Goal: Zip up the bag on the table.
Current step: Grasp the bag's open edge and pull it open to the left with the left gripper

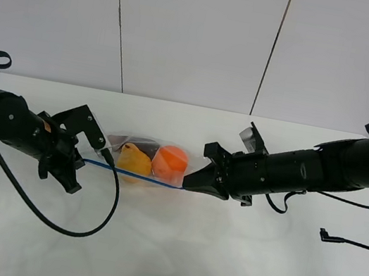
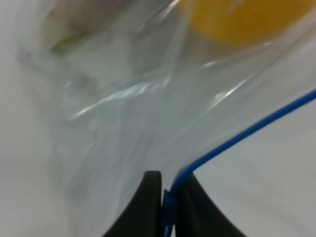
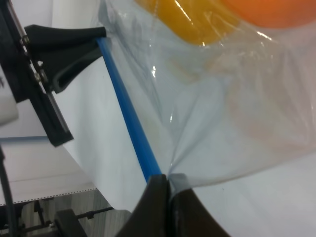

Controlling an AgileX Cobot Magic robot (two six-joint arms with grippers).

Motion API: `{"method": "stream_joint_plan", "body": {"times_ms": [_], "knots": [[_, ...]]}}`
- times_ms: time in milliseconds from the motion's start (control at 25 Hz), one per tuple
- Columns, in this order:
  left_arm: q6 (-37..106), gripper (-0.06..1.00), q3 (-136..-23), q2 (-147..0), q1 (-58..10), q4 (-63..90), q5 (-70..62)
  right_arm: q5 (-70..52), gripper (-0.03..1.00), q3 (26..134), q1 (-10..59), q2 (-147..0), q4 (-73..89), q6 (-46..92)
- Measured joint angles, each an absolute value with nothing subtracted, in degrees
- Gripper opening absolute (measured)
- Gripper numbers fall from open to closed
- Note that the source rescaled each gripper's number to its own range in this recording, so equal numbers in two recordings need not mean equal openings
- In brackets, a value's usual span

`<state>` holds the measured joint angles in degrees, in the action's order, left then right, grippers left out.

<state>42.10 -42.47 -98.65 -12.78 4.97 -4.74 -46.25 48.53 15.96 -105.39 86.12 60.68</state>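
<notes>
Nearest the camera, bare white tabletop [image 1: 218,272]. A black cable [image 1: 49,218] loops across it from the left arm; a small black plug [image 1: 328,236] lies on the right side, with its lead running off the right edge. Next back, the two tools face each other across the middle, each at one end of the blue zip strip [image 1: 135,174]. Left tool [image 1: 86,161]: fingers pressed together, pinching the strip's left end. Its wrist view shows blue plastic caught between the two black tips, the strip bending just past them and curving off to the upper right. Right tool [image 1: 188,184]: fingers likewise pressed together, pinching the strip's right end at the corner of the bag [image 1: 141,150]; the film puckers just beside the tips. The strip runs between the two tools, along the bag's near long edge. The bag sits on the tabletop about mid-depth, a little left of centre, its clear crinkly body behind the strip. Through the film: a yellow item [image 1: 134,161] to the left, an orange ball [image 1: 170,162] touching it on the right, a dark item [image 1: 130,144] behind the yellow one. Cannot tell whether the strip is sealed along its length. Farthest back, the tabletop's rear edge meets a pale panelled wall [image 1: 196,33].
</notes>
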Motion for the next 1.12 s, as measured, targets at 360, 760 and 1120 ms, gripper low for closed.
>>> {"method": "stream_joint_plan", "body": {"times_ms": [360,760,1120], "knots": [[42.16,0.0,-42.47,-98.66,-5.64,5.14,-6.51,-46.25,0.0,48.53,15.96,-105.39,86.11,60.68],[42.34,0.0,-42.47,-98.66,-3.73,5.62,-7.26,-46.32,0.0,48.57,16.44,-105.59,87.19,60.68],[37.85,0.55,-42.47,-98.66,-2.21,5.1,-6.33,-45.78,0.0,48.57,15.96,-105.59,84.99,60.68]]}}
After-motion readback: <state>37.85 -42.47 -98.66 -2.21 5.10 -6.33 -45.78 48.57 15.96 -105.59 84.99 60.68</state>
